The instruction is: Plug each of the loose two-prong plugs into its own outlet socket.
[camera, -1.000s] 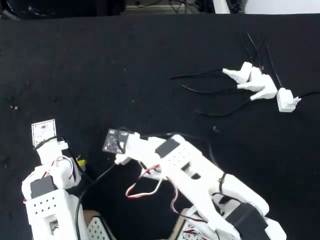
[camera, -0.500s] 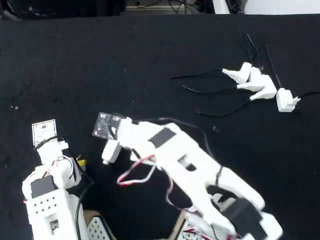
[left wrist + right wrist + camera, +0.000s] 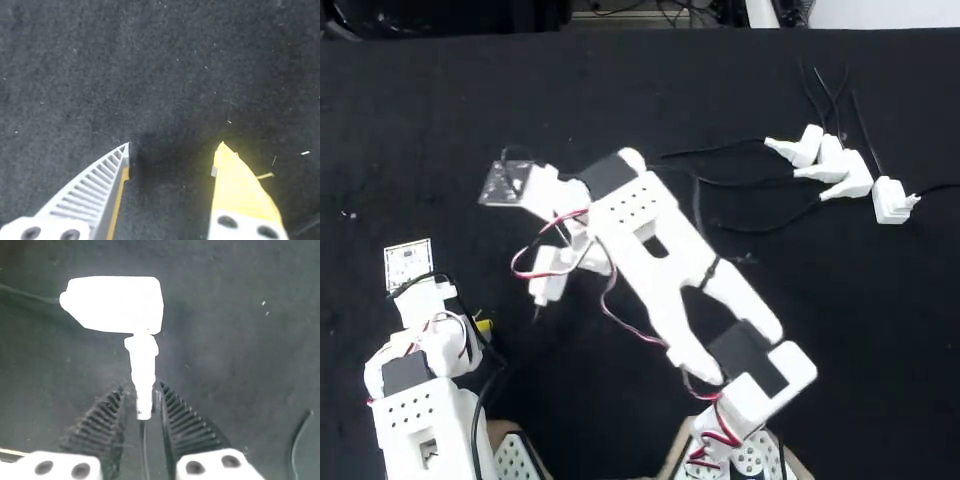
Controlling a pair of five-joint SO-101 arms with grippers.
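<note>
Right hand (image 3: 141, 390) closed on white plug (image 3: 141, 365); left hand (image 3: 172, 152) held open, empty. Other white connectors (image 3: 835, 165) grouped near bench (image 3: 620, 90) far-right corner; their insertions judged done.

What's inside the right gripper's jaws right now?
The white plug has its narrow neck between the right gripper's fingers. Its wide body sticks out beyond the tips, and a thin cord trails back. The prongs cannot be seen.

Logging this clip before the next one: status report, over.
Left gripper open, above black table. Right gripper shut on white plug, at its narrow neck. No obstruction seen near it.
</note>
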